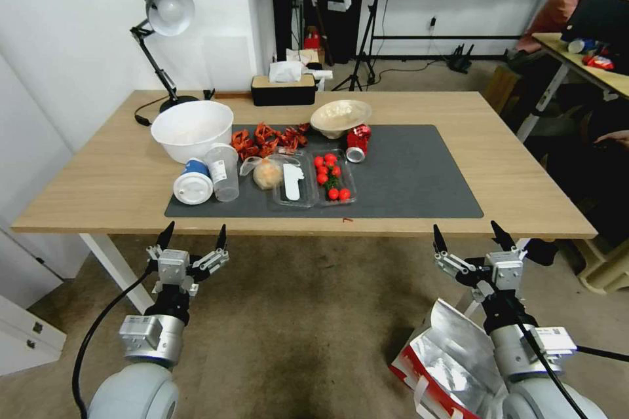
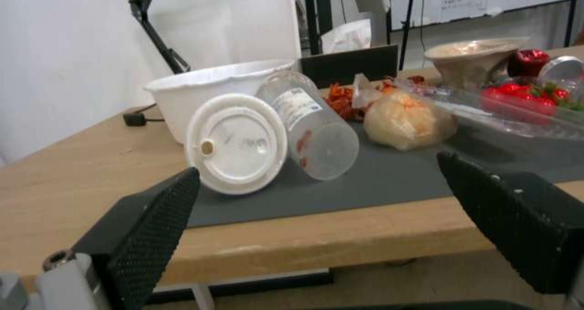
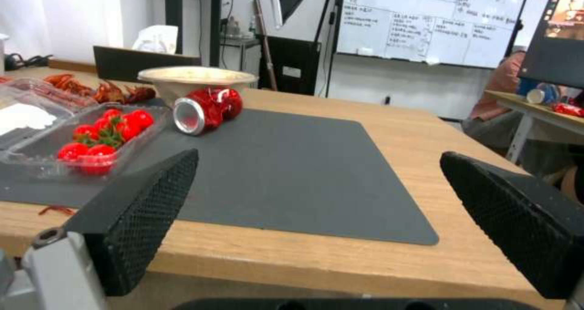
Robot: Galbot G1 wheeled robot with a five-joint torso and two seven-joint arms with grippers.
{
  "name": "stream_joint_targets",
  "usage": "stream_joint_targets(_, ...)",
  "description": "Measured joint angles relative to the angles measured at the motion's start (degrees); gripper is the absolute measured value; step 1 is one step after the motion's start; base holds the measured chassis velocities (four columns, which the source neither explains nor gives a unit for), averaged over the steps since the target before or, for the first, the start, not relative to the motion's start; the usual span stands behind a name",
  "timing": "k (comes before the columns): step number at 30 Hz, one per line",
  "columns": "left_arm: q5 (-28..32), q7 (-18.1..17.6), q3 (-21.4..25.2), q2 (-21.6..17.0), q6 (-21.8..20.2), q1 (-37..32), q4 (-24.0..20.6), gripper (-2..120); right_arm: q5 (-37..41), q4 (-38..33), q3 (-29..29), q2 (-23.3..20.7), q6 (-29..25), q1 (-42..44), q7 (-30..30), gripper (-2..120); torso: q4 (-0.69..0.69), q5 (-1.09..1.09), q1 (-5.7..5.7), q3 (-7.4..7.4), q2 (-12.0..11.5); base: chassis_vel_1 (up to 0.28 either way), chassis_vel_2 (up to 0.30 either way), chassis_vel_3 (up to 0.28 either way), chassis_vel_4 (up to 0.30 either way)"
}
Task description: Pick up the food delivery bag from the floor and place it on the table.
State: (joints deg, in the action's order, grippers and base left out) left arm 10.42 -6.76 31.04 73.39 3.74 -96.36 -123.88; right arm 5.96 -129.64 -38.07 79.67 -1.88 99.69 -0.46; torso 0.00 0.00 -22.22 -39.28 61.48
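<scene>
The food delivery bag (image 1: 445, 357) lies on the floor (image 1: 295, 327) at the lower right of the head view, its silver foil lining and a red side panel showing, partly hidden behind my right arm. My right gripper (image 1: 473, 237) hangs open above the bag, just before the table's front edge. On the left, the left gripper (image 1: 194, 234) is open too, level with that edge and holding nothing. The light-wood table (image 1: 524, 163) with its dark grey mat (image 1: 419, 177) stands straight ahead. In both wrist views the black fingers (image 2: 146, 228) (image 3: 137, 209) stand wide apart, facing the table.
A white bowl stands at the mat's back left corner, mostly off the mat; the mat's left half holds a tipped lidded cup (image 1: 194, 182), a clear cup (image 1: 223, 172), crayfish shells (image 1: 268, 139), a tomato tray (image 1: 332, 177), a red can (image 1: 357, 142) and a beige bowl (image 1: 341, 116). A lamp (image 1: 164, 13) and tissue box (image 1: 284, 86) stand behind. The mat's right half (image 3: 292, 173) is bare.
</scene>
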Motion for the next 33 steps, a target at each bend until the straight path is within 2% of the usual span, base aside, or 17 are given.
stream_joint_targets(12, 0.16, -0.21, -1.4, 0.4, -1.0, -0.51, -0.47, 98, -0.03, -0.22, -0.09, 1.07, -0.4, 0.2, 0.05, 100, 0.0, 0.0, 1.81, 2.3, -4.13, 0.0, 0.0, 0.0, 0.0)
stream_joint_targets(33, 0.34, -0.11, -1.58, 0.22, -1.66, -0.15, -0.12, 98, -0.01, -0.49, -0.38, 1.47, -0.84, 0.31, -0.19, 100, 0.0, 0.0, 4.2, 5.38, -9.58, 0.0, 0.0, 0.0, 0.0)
